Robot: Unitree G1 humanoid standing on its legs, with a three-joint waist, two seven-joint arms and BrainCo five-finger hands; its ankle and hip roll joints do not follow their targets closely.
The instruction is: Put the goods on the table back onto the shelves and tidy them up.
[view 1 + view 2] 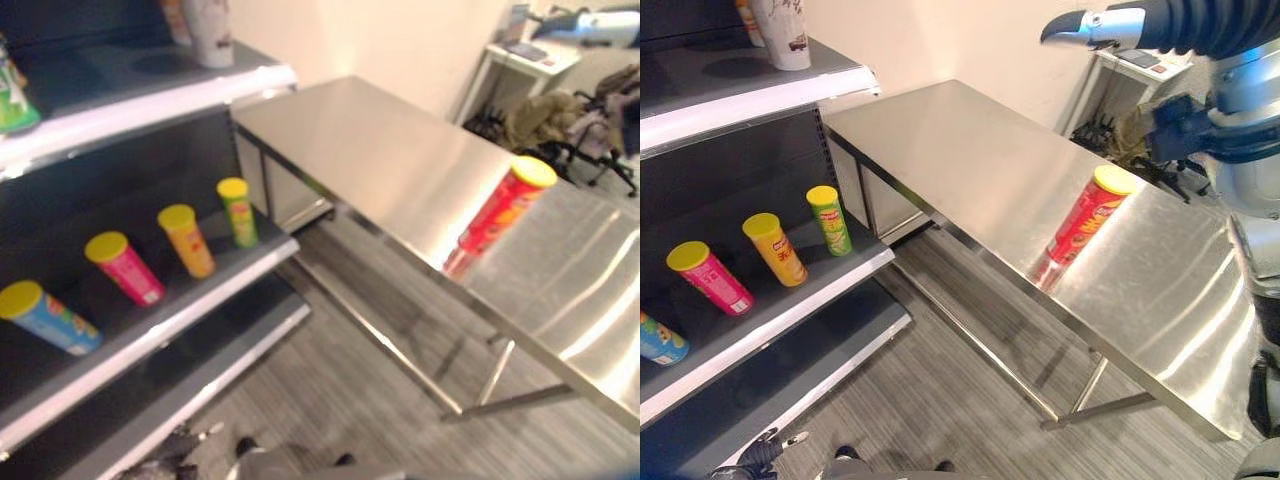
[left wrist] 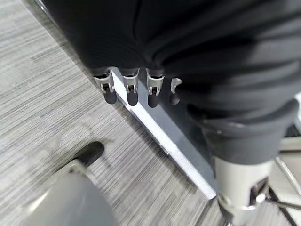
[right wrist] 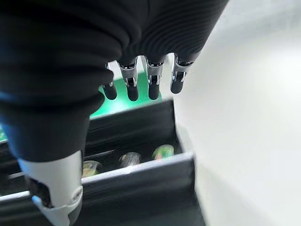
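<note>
A red can (image 1: 1087,222) with a yellow lid stands on the steel table (image 1: 970,150), near its front edge. On the dark shelf (image 1: 215,285) to the left stand a blue can (image 1: 45,318), a pink can (image 1: 125,268), an orange can (image 1: 187,240) and a green can (image 1: 238,212), each with a yellow lid. My right hand (image 1: 1095,27) is raised high above the table's far side, well above the red can, its fingers (image 3: 153,80) relaxed and holding nothing. My left hand hangs low by the shelf's base, its fingers (image 2: 128,89) loose and empty over the floor.
A white cup (image 1: 782,35) stands on the top shelf, and a green pack (image 1: 12,100) sits at its left end. Behind the table at the back right are a white desk (image 1: 1140,65) and a chair (image 1: 560,120) draped with clothes. Grey floor runs between shelf and table.
</note>
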